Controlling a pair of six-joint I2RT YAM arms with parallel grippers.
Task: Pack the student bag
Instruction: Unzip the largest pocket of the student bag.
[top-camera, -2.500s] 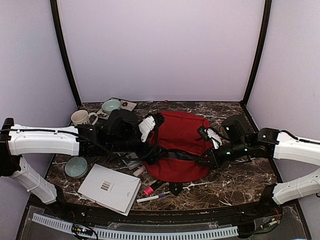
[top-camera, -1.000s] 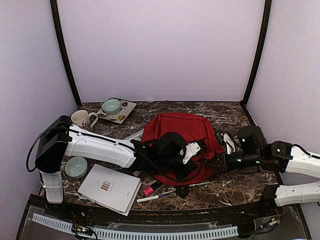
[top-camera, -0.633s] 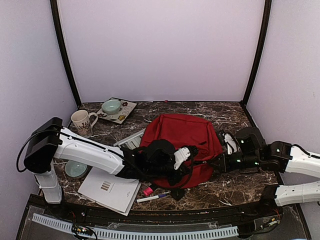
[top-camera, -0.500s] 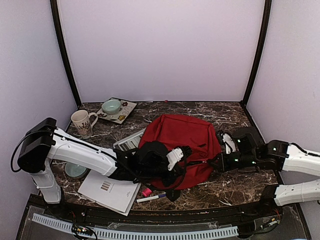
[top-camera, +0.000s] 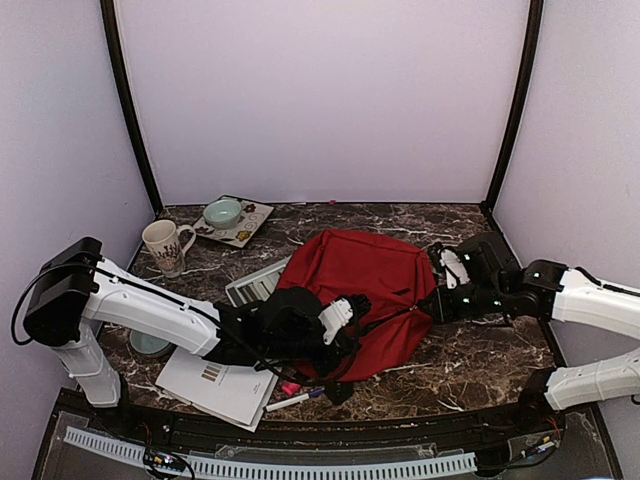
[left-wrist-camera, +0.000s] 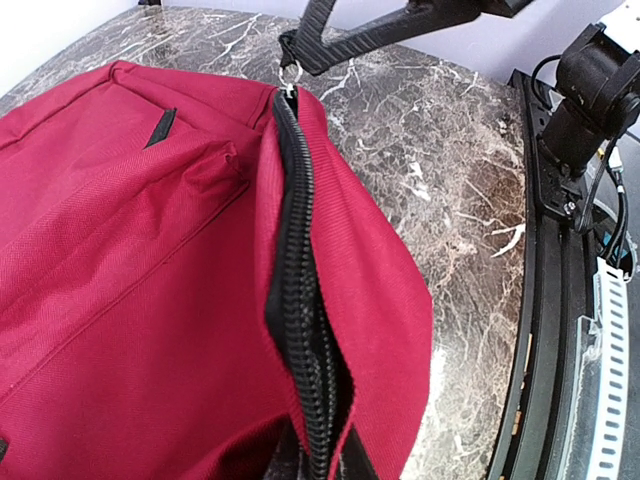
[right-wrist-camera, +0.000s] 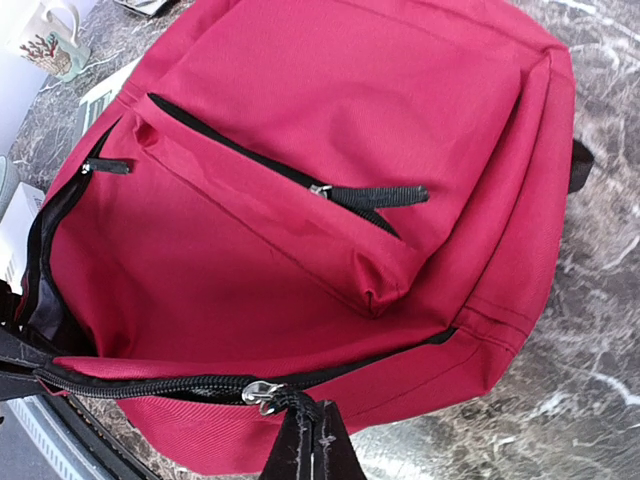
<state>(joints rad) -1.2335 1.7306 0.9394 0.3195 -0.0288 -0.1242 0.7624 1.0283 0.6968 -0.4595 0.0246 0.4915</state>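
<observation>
Two sets of jaws clamp the student bag (top-camera: 365, 270), centre frame: left gripper (top-camera: 343, 313) pinches fabric at lower centre, right gripper (right-wrist-camera: 312, 442) nips the zip pull (right-wrist-camera: 262, 395) at right; the zip (left-wrist-camera: 296, 260) runs between them.

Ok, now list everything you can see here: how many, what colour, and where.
student bag: one, red, black zips, table centre
mug: one, white, patterned, far left
tray: one, pale, patterned, far left corner
bowl: one, pale green, on the tray
dish: one, pale green, near left, partly hidden by the left arm
booklet: one, white, near left
ribbed flat item: one, grey-white, left of the bag; cannot tell what it is
marker: one, pink, at the bag's near edge
pen: one, white, beside the marker
table: one, dark marble
left hand: one, shut on the bag's zip edge
right hand: one, shut on the zip pull
</observation>
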